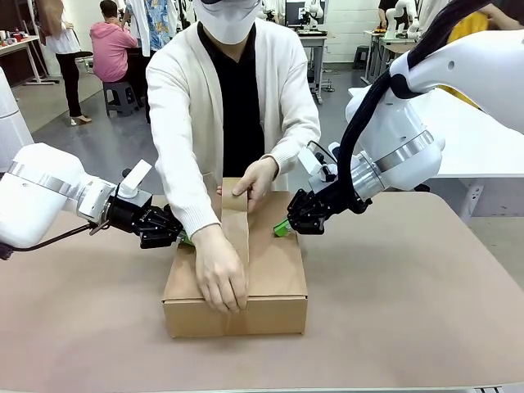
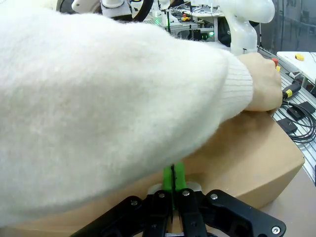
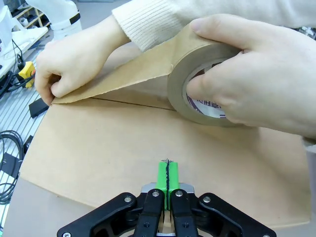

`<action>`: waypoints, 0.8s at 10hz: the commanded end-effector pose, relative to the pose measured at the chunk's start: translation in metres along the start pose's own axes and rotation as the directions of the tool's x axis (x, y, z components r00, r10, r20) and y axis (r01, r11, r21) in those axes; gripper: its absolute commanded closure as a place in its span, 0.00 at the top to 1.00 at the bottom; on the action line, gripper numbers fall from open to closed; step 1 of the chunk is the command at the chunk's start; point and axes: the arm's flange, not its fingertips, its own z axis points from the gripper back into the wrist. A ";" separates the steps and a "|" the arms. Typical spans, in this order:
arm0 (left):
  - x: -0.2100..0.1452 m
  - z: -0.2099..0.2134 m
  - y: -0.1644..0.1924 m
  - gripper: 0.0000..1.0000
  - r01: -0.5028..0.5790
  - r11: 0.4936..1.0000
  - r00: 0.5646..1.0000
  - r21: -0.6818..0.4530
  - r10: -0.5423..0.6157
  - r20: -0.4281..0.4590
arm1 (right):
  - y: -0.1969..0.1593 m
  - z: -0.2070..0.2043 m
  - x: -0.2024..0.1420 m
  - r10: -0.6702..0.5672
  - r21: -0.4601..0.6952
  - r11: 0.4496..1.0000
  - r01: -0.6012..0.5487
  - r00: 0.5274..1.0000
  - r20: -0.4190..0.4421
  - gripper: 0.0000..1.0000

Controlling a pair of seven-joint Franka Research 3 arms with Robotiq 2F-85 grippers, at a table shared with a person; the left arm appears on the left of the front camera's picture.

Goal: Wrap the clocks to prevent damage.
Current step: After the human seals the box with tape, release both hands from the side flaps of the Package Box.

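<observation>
**Item: sealed carton, taping stage.**

- Brown corrugated cardboard box (image 1: 278,270): flat on the tan table (image 1: 393,311), centred between the two arms, flaps down. The clocks are not visible; presumably they are inside.
- Strip of brown paper tape (image 1: 236,221): runs along the middle of the box top. Its long axis points from the robot's side straight across to the person.
- Roll of brown paper tape (image 3: 180,74): raised at the box's far edge, held by the person's far hand (image 1: 258,180), with the strip feeding off it.
- Person's near hand (image 1: 219,274): pins the strip's end over the box edge closest to the robot. The white knitted sleeve (image 2: 98,98) passes over the left side of the box.
- Left gripper (image 1: 173,233): jaws closed with the green pads together and nothing between them. The tips sit at the left edge of the box top.
- Right gripper (image 1: 282,227): also closed and empty, with the tips on the right half of the top.

**Relation governing the next move:** the tape lies between the two pincers, inboard of each and crosswise to their reach. Each is near it, and the right one has the clearer line.

**Pose:** both forearms come in low, angled downward and inward, and appear to steady the box. Pressing the strip down is judged to be the step in hand.
</observation>
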 end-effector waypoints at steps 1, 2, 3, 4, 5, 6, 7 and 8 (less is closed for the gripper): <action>-0.005 -0.001 0.000 0.01 -0.002 1.000 1.000 0.009 0.002 -0.014 | 0.000 -0.001 -0.004 0.001 -0.003 1.000 -0.001 1.000 -0.007 0.01; -0.005 -0.001 0.000 0.01 -0.002 1.000 1.000 0.009 0.002 -0.014 | 0.000 -0.001 -0.004 0.001 -0.003 1.000 -0.001 1.000 -0.007 0.01; -0.005 -0.001 0.000 0.01 -0.002 1.000 1.000 0.009 0.002 -0.014 | 0.000 -0.001 -0.004 0.001 -0.003 1.000 -0.001 1.000 -0.007 0.01; -0.005 -0.001 0.000 0.01 -0.002 1.000 1.000 0.009 0.002 -0.014 | 0.000 -0.001 -0.004 0.001 -0.003 1.000 -0.001 1.000 -0.007 0.01; -0.005 -0.001 0.000 0.01 -0.002 1.000 1.000 0.009 0.002 -0.014 | 0.000 -0.001 -0.004 0.001 -0.003 1.000 -0.001 1.000 -0.007 0.01; -0.005 -0.001 0.000 0.01 -0.002 1.000 1.000 0.009 0.002 -0.014 | 0.000 -0.001 -0.004 0.001 -0.003 1.000 -0.001 1.000 -0.007 0.01; -0.005 -0.001 0.000 0.01 -0.002 1.000 1.000 0.009 0.002 -0.014 | 0.000 -0.001 -0.004 0.001 -0.003 1.000 -0.001 1.000 -0.007 0.01; -0.005 -0.001 0.000 0.01 -0.002 1.000 1.000 0.009 0.002 -0.014 | 0.000 -0.001 -0.004 0.001 -0.003 1.000 -0.001 1.000 -0.007 0.01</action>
